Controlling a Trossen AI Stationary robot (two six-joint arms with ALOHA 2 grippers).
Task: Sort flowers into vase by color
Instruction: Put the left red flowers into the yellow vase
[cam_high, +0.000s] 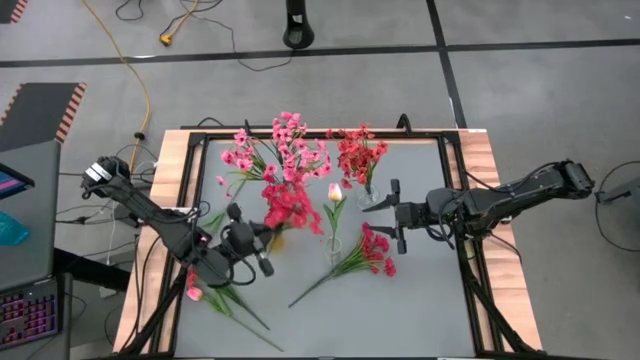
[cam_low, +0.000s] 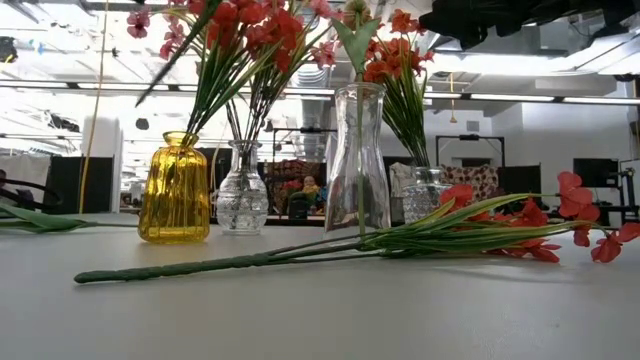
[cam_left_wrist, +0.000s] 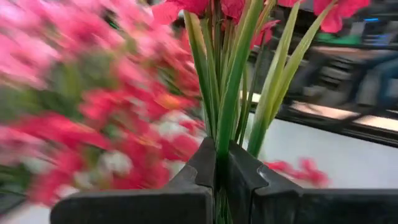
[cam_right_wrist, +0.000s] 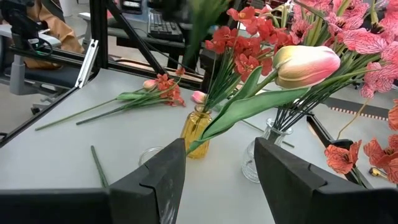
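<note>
Four vases stand mid-frame in the high view; red sprigs (cam_high: 290, 203) sit over the yellow vase (cam_low: 175, 187), their stems pinched in the closed left gripper (cam_high: 262, 236). One red sprig (cam_high: 362, 255) lies lower centre. Right gripper (cam_high: 396, 214), centre-right, jaws part open, empty, beside the tulip (cam_high: 335, 192).

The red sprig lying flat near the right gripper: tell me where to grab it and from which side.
Grip the red sprig on its bare stem, below the leaves, coming straight down from above. It lies flat on the table, with the stem end clear of the vases. The open right gripper is nearest.
</note>
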